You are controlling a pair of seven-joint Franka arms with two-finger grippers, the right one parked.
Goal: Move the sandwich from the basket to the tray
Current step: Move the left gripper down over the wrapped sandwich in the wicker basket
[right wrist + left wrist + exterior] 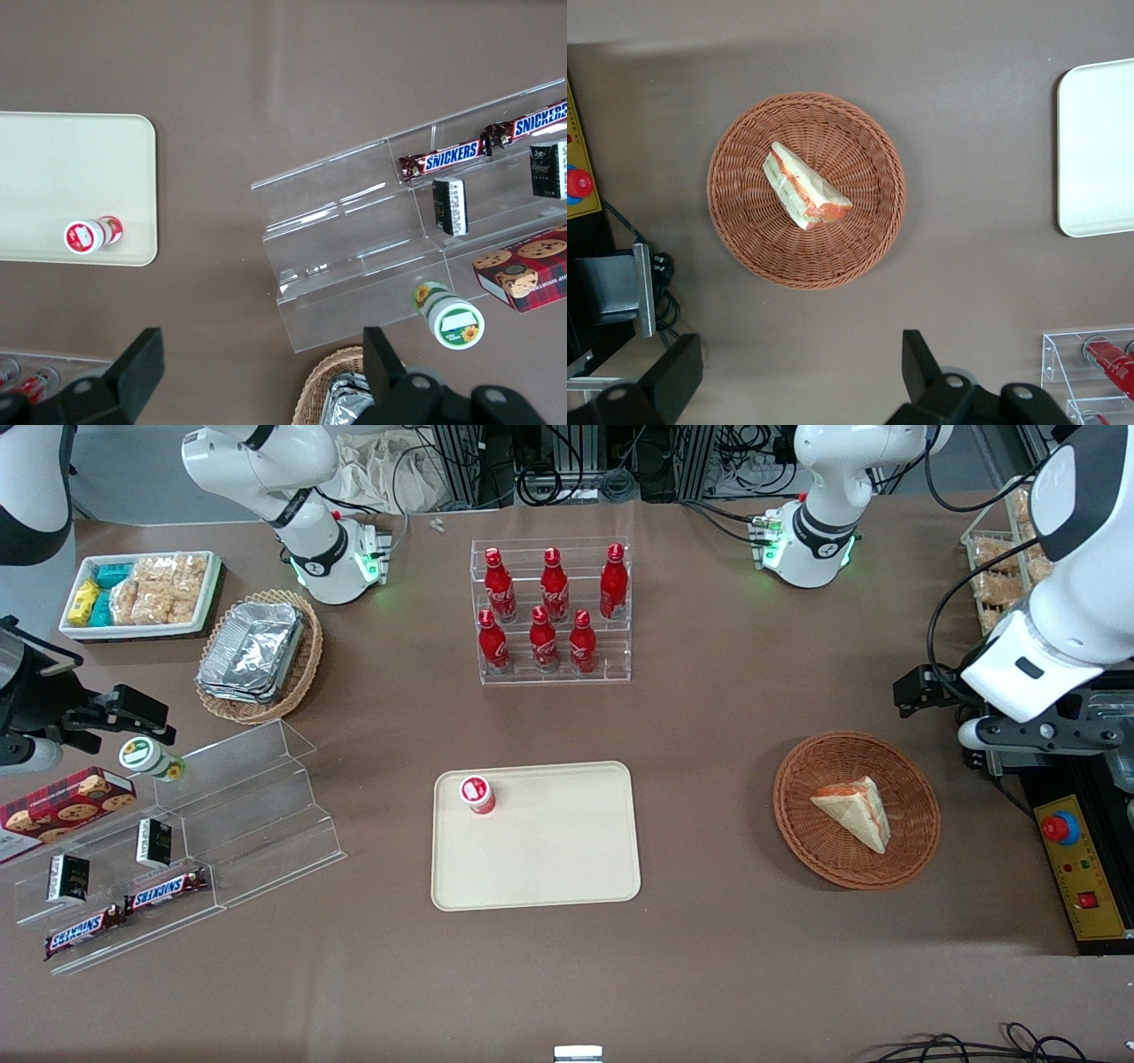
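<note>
The left arm's black two-finger gripper [802,376] hangs with its jaws spread wide and empty, above bare brown table beside the round reddish-brown woven wicker basket [744,239]. In the basket lies the triangular white-bread sandwich [804,188], its red-orange and green filling showing along one edge. In the front view, basket [917,828] and sandwich [855,810] sit at centre right; the flat cream-beige rectangular plastic tray [558,850] is at centre, well apart, with a small red-lidded cup [476,793] in its upper-left corner.
</note>
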